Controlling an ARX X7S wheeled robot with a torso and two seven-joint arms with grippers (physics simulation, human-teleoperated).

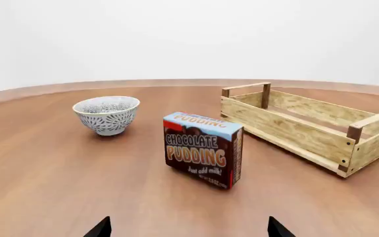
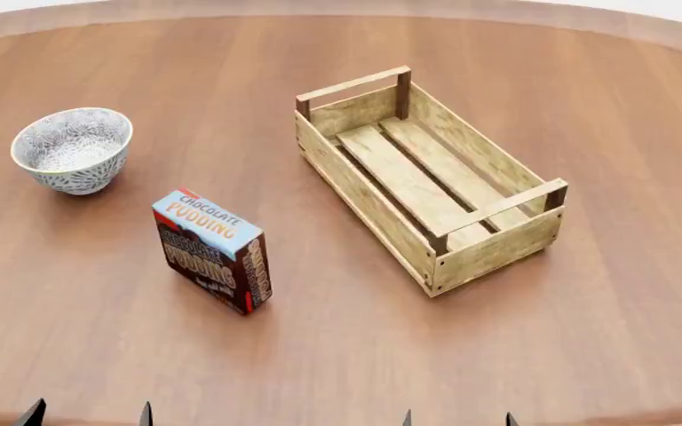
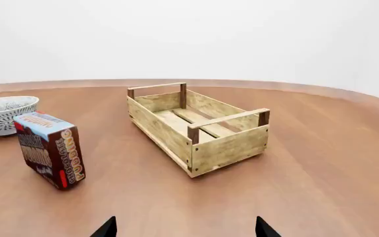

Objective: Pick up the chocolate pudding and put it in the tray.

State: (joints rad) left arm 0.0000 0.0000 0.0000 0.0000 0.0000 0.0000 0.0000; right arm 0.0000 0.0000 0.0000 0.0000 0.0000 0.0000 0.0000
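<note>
The chocolate pudding carton (image 2: 213, 251) stands upright on the wooden table, left of centre, with its light-blue face up; it also shows in the left wrist view (image 1: 203, 148) and the right wrist view (image 3: 50, 149). The tray (image 2: 501, 244), a light-wood slatted crate with bar handles, lies empty to its right, and shows in the wrist views too (image 1: 288, 129) (image 3: 229, 145). My left gripper (image 2: 89, 415) is open and empty at the near edge, short of the carton. My right gripper (image 2: 457, 419) is open and empty, near the tray's front end.
A grey-white patterned bowl (image 2: 75, 149) stands at the far left, behind the carton; it also shows in the left wrist view (image 1: 107, 114). The round table's edge (image 2: 625, 18) curves along the back.
</note>
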